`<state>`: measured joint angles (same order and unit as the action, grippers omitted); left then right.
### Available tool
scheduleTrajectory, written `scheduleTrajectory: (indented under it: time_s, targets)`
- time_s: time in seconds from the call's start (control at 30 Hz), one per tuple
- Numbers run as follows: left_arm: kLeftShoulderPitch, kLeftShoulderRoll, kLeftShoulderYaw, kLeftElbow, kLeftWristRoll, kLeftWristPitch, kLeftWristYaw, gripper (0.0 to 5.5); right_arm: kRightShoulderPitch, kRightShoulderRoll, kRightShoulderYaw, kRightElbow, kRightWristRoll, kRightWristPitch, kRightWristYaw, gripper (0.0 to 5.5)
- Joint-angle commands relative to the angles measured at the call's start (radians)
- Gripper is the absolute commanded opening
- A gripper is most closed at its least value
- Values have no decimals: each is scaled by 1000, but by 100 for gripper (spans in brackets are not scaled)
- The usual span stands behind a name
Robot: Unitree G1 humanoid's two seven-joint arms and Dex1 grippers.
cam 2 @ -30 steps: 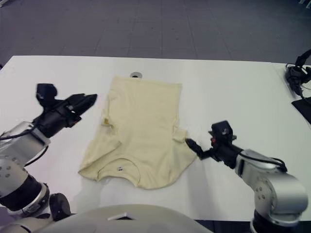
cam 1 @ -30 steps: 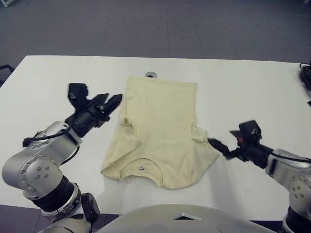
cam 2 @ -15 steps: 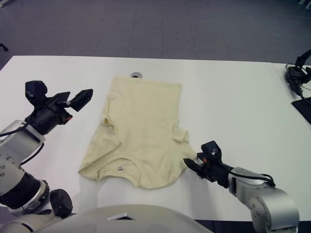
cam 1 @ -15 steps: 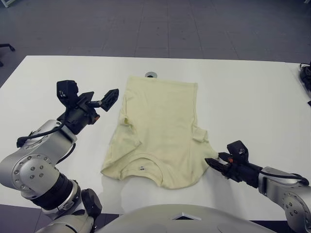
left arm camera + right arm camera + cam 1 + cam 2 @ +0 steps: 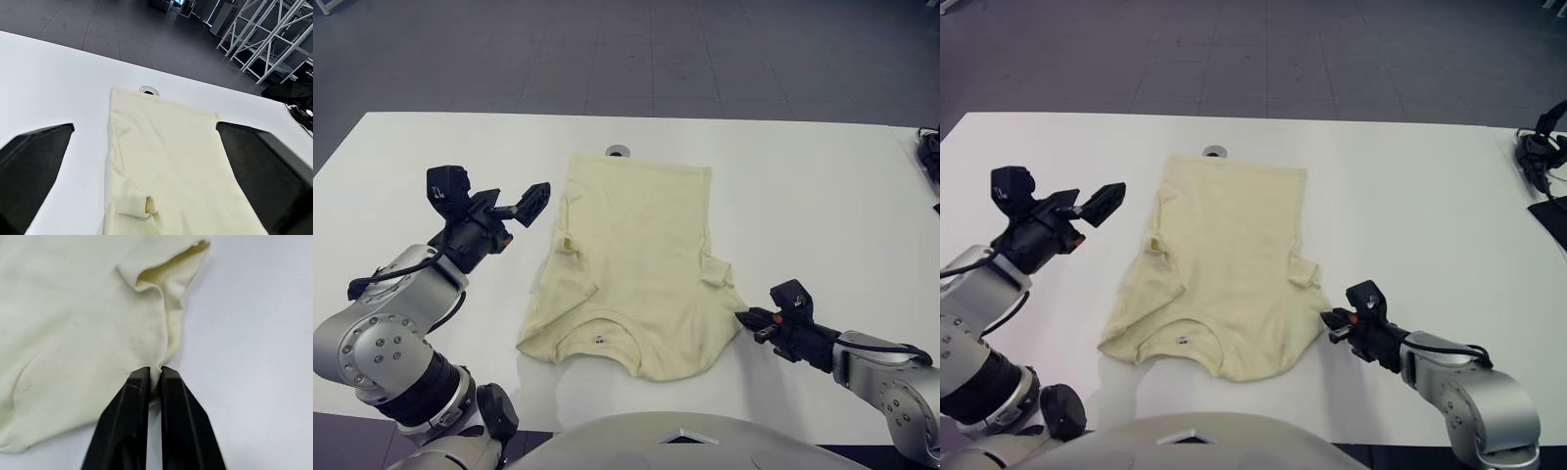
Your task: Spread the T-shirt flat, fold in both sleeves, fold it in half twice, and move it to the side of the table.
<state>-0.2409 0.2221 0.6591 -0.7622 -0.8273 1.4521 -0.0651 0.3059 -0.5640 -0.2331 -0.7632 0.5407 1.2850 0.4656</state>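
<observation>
At the middle of the tabletop lies the T-shirt, sleeves apparently folded in. The right end effector has dropped to its collar-end corner and pinched the edge. The left end effector, spread wide, has backed off beside it. The half-fold likely comes next.

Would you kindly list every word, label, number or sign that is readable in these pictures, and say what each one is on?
No text can be read in any of these views.
The neck label just inside the collar of the T-shirt: a small dark mark, too small to read.
</observation>
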Motion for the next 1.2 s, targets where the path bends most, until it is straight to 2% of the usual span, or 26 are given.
scheduleTrajectory:
  time_s: [0.03, 0.2, 0.4, 0.53, 0.7, 0.77, 0.87, 0.93, 1.03, 1.1, 1.2]
  targets:
    - [10, 5, -2, -17, -5, 5, 13, 540, -23, -39, -14, 46, -9, 5, -6, 1]
    - [31, 8, 3, -29, -6, 3, 17, 540, -62, -94, -45, 80, 1, -2, 18, 1]
    - [75, 22, 17, -50, -15, 12, 4, 540, -165, -117, -107, -73, 178, 126, 94, 1]
    - [80, 18, 13, -51, -15, 8, 6, 540, -312, -5, -48, -134, 257, 221, 36, 1]
    - [44, 27, -36, -17, -14, 10, -1, 540, -397, 182, 178, -63, 181, 214, -128, 1]
    - [33, 48, -59, 0, -12, 17, -13, 540, -403, 248, 217, -30, 147, 196, -185, 45]
    - [76, 142, -114, -3, 7, 4, -59, 540, -389, 256, 164, -37, 124, 161, -209, 98]
    - [146, 233, -177, -35, 31, -30, -108, 540, -394, 225, 91, -45, 140, 140, -181, 140]
    - [352, 469, -323, -127, 169, -224, -239, 540, -339, 34, 62, -74, 91, -22, -63, 186]
    - [464, 557, -370, -151, 254, -353, -315, 540, -283, -77, 81, -90, 54, -121, 21, 225]
    - [743, 702, -363, -154, 430, -674, -553, 540, -42, -402, 123, -121, -96, -407, 313, 271]
